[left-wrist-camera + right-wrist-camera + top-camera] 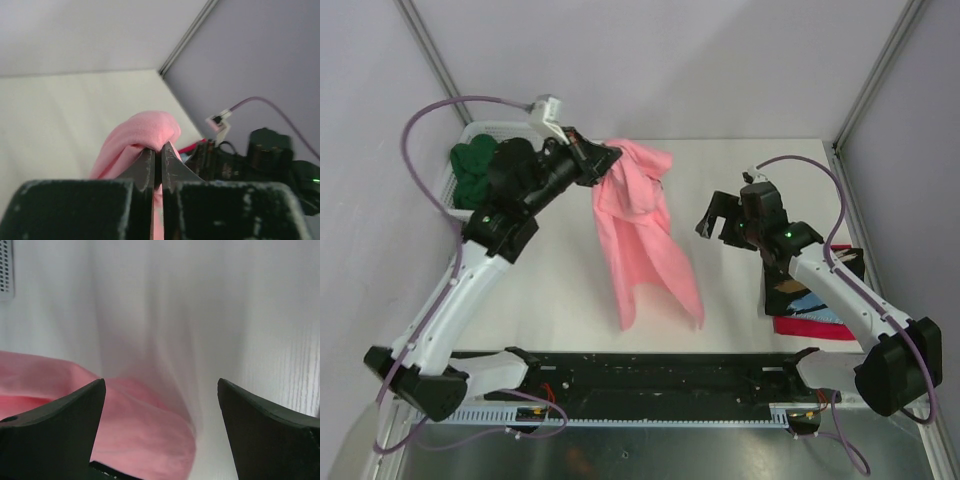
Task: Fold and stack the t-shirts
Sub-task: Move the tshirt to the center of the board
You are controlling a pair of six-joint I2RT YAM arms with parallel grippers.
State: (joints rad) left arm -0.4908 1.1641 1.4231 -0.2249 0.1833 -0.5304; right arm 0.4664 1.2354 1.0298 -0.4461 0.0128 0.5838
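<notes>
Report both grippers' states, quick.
Left gripper: shut on the salmon-pink cloth t-shirt.
Right gripper: open, holding nothing.

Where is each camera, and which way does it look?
Top camera: high behind the arms, looking down at the table; both arms show.
Left wrist camera: on the left arm, looking past the shut left hand pinching the pink t-shirt.
Right wrist camera: on the right arm, looking through the open right hand at the table.
All three see that t-shirt.

Four t-shirts [645, 240] [475, 172] [810, 301] [810, 328], one white mesh basket [485, 128], two arms [450, 300] [840, 292], two claws [606, 160] [716, 222]
</notes>
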